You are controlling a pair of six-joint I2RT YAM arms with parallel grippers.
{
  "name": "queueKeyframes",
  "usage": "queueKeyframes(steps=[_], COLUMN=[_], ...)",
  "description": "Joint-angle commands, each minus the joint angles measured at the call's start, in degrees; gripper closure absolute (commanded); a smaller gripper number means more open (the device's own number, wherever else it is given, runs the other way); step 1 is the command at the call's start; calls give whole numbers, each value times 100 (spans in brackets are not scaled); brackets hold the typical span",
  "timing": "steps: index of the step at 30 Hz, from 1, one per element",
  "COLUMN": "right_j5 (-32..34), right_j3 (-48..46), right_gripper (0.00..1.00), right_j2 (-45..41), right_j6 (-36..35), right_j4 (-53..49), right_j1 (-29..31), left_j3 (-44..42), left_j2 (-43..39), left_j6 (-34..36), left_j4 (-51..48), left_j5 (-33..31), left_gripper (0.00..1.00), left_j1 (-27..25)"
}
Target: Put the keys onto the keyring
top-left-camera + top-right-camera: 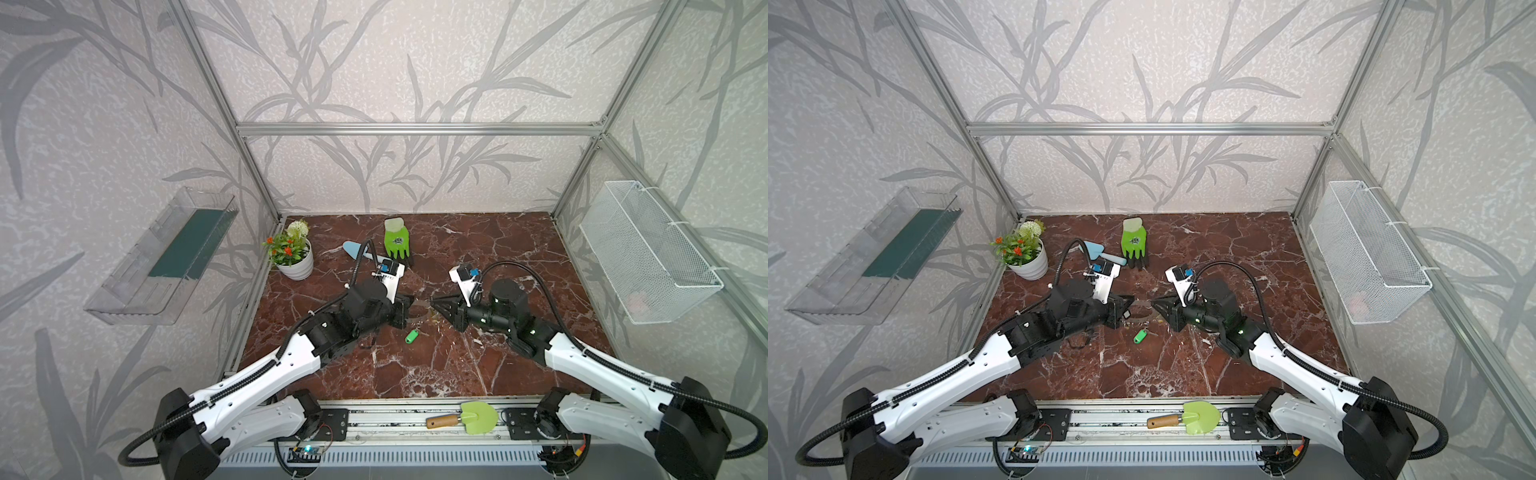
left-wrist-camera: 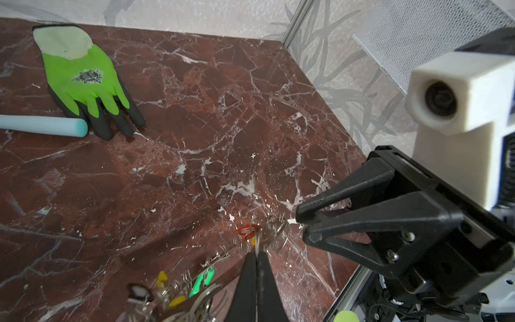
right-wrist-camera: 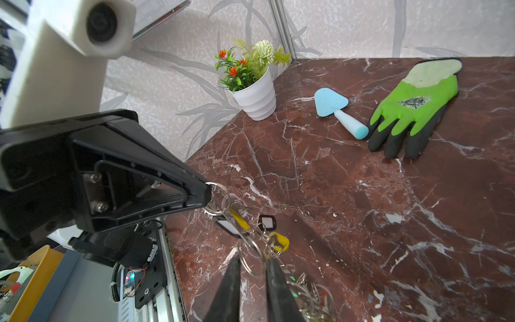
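Green key [image 1: 411,336] loose; keyring [image 1: 420,307] grey, tag-laden.

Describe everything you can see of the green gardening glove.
The glove lies flat on the marble table near the back wall, cuff farthest from the robot, fingers pointing toward it. Its body is bright green, the cuff pale, the fingertips black and rubbery-looking, with a dark emblem printed mid-back. The handle end of the blue trowel seems to touch one black finger.
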Motion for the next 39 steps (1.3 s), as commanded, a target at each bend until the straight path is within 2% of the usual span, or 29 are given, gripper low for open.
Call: queueKeyframes(steps=[1, 3, 6, 11, 17, 22, 31, 35, 39], right_j5=[254, 322, 425, 158, -77, -372, -314, -358, -431], right_j3=[76, 118, 171, 285, 385, 432, 488, 503, 481], right_gripper=[70, 62, 57, 52, 53, 59, 74, 80, 82], right_j2=[-205, -266, -347, -216, 14, 129, 264, 335, 354], right_j6=[-190, -261, -389, -502, -653, -641, -694, -698, -703], right_j4=[-184, -255, -330, -362, -318, -144, -126, -118, -122], right_j1=[31, 28, 27, 56, 237, 303, 331, 326, 335], left_j3=[442, 617, 871, 1426, 1878, 1969, 1996, 2000, 1970], left_j2=[127, 222, 392, 744, 1007, 1145, 1249, 1227, 1177], left_j6=[187, 385, 623, 973, 1301, 1548, 1791, 1807, 1806], left_j4=[-730, -930, -1221, -1832, -2219, -2272, -2272, -2268, -2214], left_j5=[428, 589, 739, 1186, 1570, 1820, 2271, 2267, 2245], left_gripper=[100, 100, 100, 100, 100, 100, 100, 100, 100], left_j1=[83, 120, 188, 320, 397, 418, 427, 436, 446])
